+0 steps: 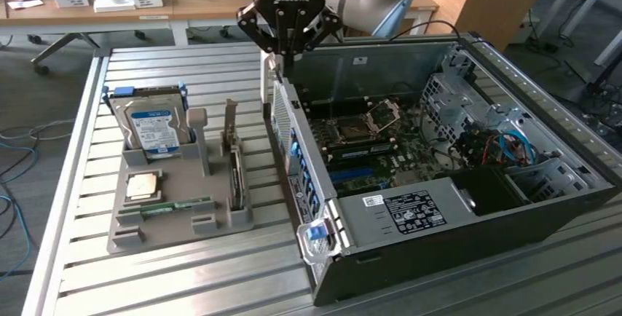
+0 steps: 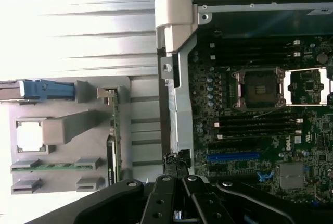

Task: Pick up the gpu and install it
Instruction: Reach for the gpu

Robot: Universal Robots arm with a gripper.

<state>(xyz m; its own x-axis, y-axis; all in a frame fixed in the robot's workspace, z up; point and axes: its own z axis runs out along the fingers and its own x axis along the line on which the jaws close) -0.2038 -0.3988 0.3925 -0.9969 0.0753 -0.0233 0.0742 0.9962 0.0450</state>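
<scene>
The gpu (image 1: 236, 174) stands on edge in a slot of the grey holder (image 1: 185, 221), its silver bracket pointing up at the far end. In the wrist view the gpu (image 2: 113, 146) shows edge-on as a thin green-brown strip. My gripper (image 1: 285, 59) hangs shut and empty over the open computer case's (image 1: 544, 207) near wall, to the exterior view's right of the holder and well above the card. In the wrist view the gripper (image 2: 174, 158) has its fingers pressed together above that wall. A blue expansion slot (image 2: 234, 156) lies on the motherboard (image 2: 260, 130).
The holder also carries a silver hard drive (image 1: 151, 128) with a blue label, a square processor chip (image 1: 143, 185) and a green memory stick (image 1: 180, 205). All of it sits on a slatted metal table (image 1: 175, 287). A wooden desk (image 1: 146, 10) with small items stands behind.
</scene>
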